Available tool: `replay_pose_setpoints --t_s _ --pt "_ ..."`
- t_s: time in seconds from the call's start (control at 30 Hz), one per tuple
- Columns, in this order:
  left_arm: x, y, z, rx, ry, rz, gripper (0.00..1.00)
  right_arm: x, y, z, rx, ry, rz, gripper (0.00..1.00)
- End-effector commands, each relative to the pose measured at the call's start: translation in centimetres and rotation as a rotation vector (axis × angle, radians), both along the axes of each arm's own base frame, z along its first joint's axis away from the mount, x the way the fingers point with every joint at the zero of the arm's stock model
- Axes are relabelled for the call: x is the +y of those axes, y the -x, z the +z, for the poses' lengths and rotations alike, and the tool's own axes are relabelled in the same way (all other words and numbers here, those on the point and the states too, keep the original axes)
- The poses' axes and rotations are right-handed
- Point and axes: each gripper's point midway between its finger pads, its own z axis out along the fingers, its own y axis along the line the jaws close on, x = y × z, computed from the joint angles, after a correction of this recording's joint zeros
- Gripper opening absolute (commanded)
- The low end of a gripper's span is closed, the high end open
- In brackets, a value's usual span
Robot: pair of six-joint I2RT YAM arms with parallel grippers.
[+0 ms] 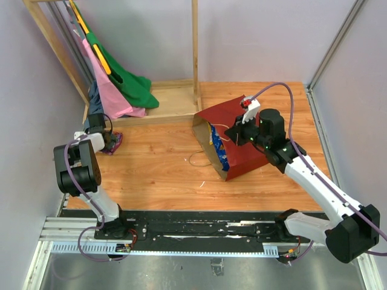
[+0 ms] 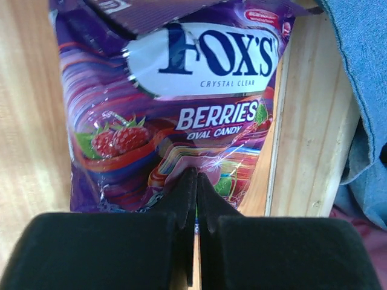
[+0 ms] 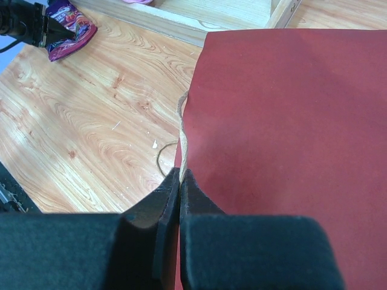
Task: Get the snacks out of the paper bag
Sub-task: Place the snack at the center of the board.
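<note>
The dark red paper bag [image 1: 219, 115] lies on its side at mid-right of the table, its mouth facing left. A blue chip bag [image 1: 219, 148] shows inside the mouth. My right gripper [image 1: 233, 134] sits at the upper rim, shut [image 3: 180, 172] on the bag's thin string handle [image 3: 182, 130], with the red bag wall [image 3: 290, 121] right beside it. At the far left, my left gripper [image 1: 109, 140] is shut [image 2: 196, 175] on the bottom edge of a purple berry candy packet [image 2: 169, 109], which lies on the wood next to the rack base. Other snacks are hidden.
A wooden rack [image 1: 195, 54] with pink [image 1: 112, 96] and green [image 1: 130, 84] garments stands at the back left. Its base plank [image 2: 302, 151] runs beside the purple packet, with blue cloth [image 2: 357, 72] over it. A loose string handle [image 1: 196, 160] lies before the bag mouth. Walls close both sides.
</note>
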Motion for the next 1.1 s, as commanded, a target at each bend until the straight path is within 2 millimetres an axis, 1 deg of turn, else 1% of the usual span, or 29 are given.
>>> replay_pose_setpoints --t_s 0.0,0.1,0.23,0.33,0.4,0.43,0.5,0.53,0.57,0.6,0.63,0.67,0.7,0.8,0.83,0.87,0.93,1.07 --pt "-0.6 1.0 -3.0 0.101 0.063 -0.003 0.01 -0.9 -0.7 -0.4 -0.006 0.027 -0.029 0.01" --pt "-0.5 0.2 -2.8 0.09 0.07 0.002 0.01 -0.8 -0.8 -0.7 0.002 0.032 -0.028 0.01" --pt "-0.2 -0.4 -1.9 0.052 0.076 0.026 0.0 -0.8 -0.9 -0.8 0.004 0.037 -0.028 0.01" --pt "0.0 -1.1 -0.6 -0.008 0.079 0.041 0.01 -0.8 -1.0 -0.7 0.002 0.039 -0.028 0.01" --pt "0.3 -2.0 1.1 -0.064 0.065 0.026 0.05 -0.8 -1.0 -0.8 0.006 0.04 -0.028 0.01" --pt "0.4 -2.6 2.1 -0.094 0.048 -0.003 0.08 -0.8 -1.0 -0.9 0.007 0.039 -0.029 0.01" --pt "0.4 -3.9 4.6 -0.158 0.001 -0.079 0.22 -0.6 -1.0 -0.8 0.008 0.035 -0.022 0.01" --pt "0.1 -4.7 6.1 -0.197 -0.037 -0.155 0.32 -0.6 -1.0 -0.8 0.009 0.033 -0.018 0.01" --pt "-0.3 -5.4 7.5 -0.237 -0.055 -0.212 0.45 -0.5 -1.0 -0.9 0.013 0.031 -0.015 0.01" --pt "-1.0 -5.8 8.7 -0.273 -0.061 -0.263 0.64 -0.5 -1.0 -0.9 0.013 0.029 -0.015 0.01" --pt "-1.6 -5.9 9.8 -0.304 -0.061 -0.302 0.81 -0.4 -1.0 -1.0 0.015 0.028 -0.013 0.01" --pt "-2.3 -5.9 10.6 -0.324 -0.053 -0.338 0.92 -0.3 -1.1 -1.0 0.016 0.026 -0.013 0.01" --pt "-3.0 -5.8 11.3 -0.34 -0.042 -0.37 0.97 -0.3 -1.1 -1.0 0.018 0.024 -0.011 0.01" --pt "-5.8 -4.7 12.6 -0.361 -0.039 -0.457 0.99 0.0 -1.1 -1.1 0.025 0.017 -0.003 0.01" --pt "-6.8 -4.1 13.2 -0.366 -0.055 -0.477 0.99 0.0 -1.1 -1.1 0.026 0.015 -0.002 0.01" --pt "-8.0 -3.6 13.4 -0.363 -0.071 -0.504 0.99 0.1 -1.1 -1.2 0.029 0.012 -0.001 0.01" --pt "-10.4 -2.2 13.3 -0.357 -0.091 -0.548 0.99 0.2 -1.1 -1.3 0.033 0.008 0.0 0.01" --pt "-15.4 1.1 12.1 -0.358 -0.112 -0.633 0.99 0.0 -1.0 -1.1 0.029 0.007 -0.004 0.01"
